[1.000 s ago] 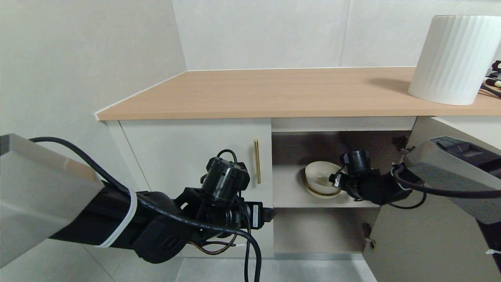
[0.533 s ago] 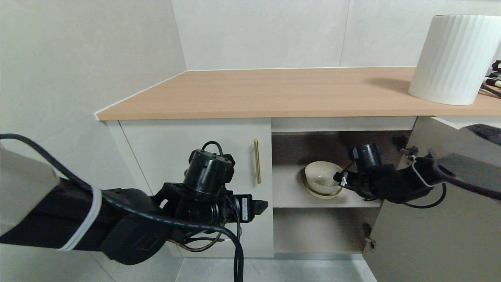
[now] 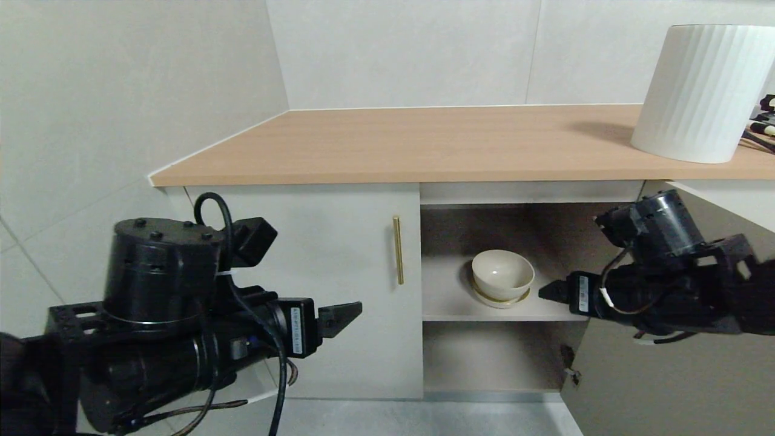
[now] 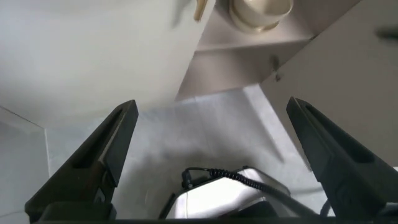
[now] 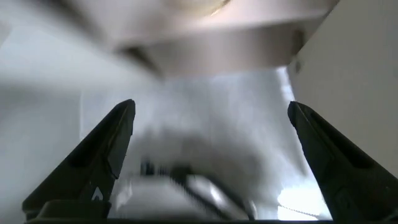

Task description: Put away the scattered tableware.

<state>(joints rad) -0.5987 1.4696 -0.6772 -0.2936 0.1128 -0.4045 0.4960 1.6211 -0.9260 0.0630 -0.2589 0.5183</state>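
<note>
A cream bowl (image 3: 502,274) sits on a gold-rimmed plate (image 3: 491,300) on the middle shelf of the open cabinet. It also appears as the bowl (image 4: 260,9) in the left wrist view and as a blurred bowl (image 5: 199,5) in the right wrist view. My right gripper (image 3: 548,290) hovers just right of the bowl, outside the shelf, open and holding nothing (image 5: 211,107). My left gripper (image 3: 346,313) is low in front of the closed left door, far from the bowl, open and empty (image 4: 212,107).
The left cabinet door is closed, with a gold handle (image 3: 397,249). The right door (image 3: 636,375) is swung open under my right arm. A white ribbed cylinder (image 3: 702,91) stands on the wooden countertop (image 3: 424,142). Grey floor tiles (image 4: 205,130) lie below.
My right gripper has drawn back from the bowl to the right, out of the cabinet. The left arm has pulled back to the left. The bowl stays on the shelf.
</note>
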